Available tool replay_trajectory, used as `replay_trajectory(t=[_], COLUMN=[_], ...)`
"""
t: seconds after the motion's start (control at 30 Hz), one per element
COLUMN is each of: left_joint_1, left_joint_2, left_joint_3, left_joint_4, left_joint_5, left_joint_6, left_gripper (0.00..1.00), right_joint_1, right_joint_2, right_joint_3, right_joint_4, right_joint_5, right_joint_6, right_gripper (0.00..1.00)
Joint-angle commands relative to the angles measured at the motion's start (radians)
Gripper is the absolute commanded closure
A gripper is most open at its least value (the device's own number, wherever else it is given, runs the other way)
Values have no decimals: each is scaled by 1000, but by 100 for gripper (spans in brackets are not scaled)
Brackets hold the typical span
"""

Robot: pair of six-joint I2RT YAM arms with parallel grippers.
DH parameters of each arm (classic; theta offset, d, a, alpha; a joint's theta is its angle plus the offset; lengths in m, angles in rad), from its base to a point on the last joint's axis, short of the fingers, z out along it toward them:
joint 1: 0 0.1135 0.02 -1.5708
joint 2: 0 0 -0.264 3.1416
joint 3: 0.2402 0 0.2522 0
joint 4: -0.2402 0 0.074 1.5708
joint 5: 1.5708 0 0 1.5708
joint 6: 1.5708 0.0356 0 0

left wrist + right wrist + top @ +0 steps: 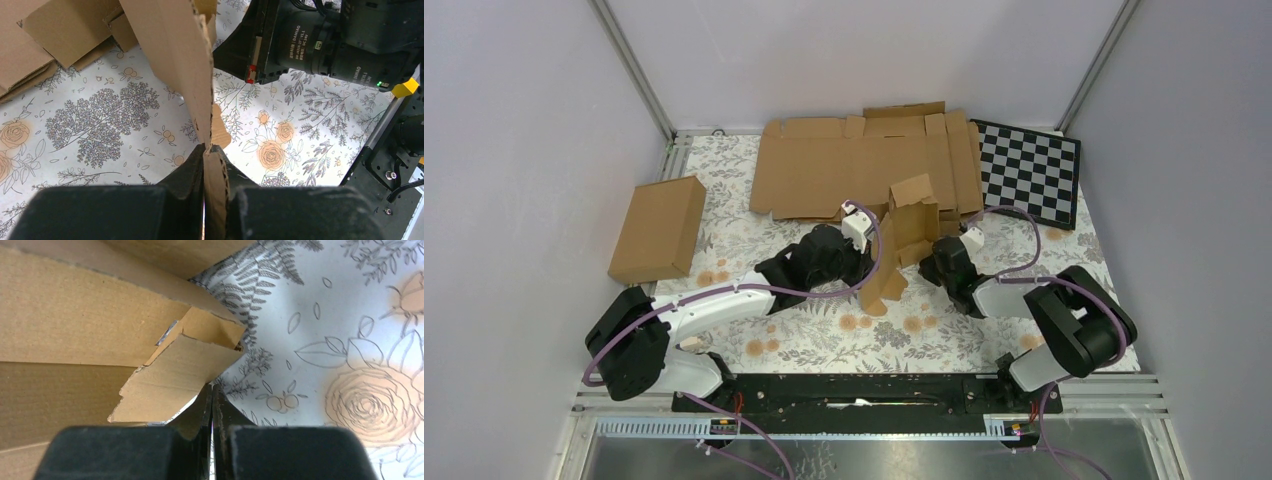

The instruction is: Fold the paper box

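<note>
A partly folded brown cardboard box [902,243] stands tilted at the middle of the flowered table. My left gripper [871,262] is shut on one of its panels; in the left wrist view the cardboard edge [192,75] runs up from between my left gripper's fingertips [209,148]. My right gripper [931,257] is at the box's right side, shut with nothing between its tips. In the right wrist view my right gripper [212,386] touches the lower edge of a cardboard flap [175,375].
A stack of flat unfolded cardboard [854,165] lies at the back. A finished closed box [659,228] lies at the left. A checkerboard [1029,170] lies at the back right. The right arm's body [325,40] is close beyond the held panel.
</note>
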State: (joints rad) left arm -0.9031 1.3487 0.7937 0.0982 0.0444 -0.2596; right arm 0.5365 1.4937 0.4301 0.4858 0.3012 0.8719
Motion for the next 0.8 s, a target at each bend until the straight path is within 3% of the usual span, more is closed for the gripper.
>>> replay_trajectory(t=[0.0,0.4,0.77], left_joint_1=[-6,-9,-11], left_joint_2=[-24,-12,4], left_joint_3=[3,28,29], left_joint_4=[26,-5,-5], left_joint_5=[0,-11,-14], left_joint_6=[2,14,20], left_gripper=[93,93,93], right_joint_1=[-12,-12,-15], right_joint_2=[51,-28,111], right_joint_3=[35,42,143], right_joint_4=[50,174,120], right_joint_5=[7,-115,-106], right_joint_6=[22,-72,-78], right_gripper=[100,100,100])
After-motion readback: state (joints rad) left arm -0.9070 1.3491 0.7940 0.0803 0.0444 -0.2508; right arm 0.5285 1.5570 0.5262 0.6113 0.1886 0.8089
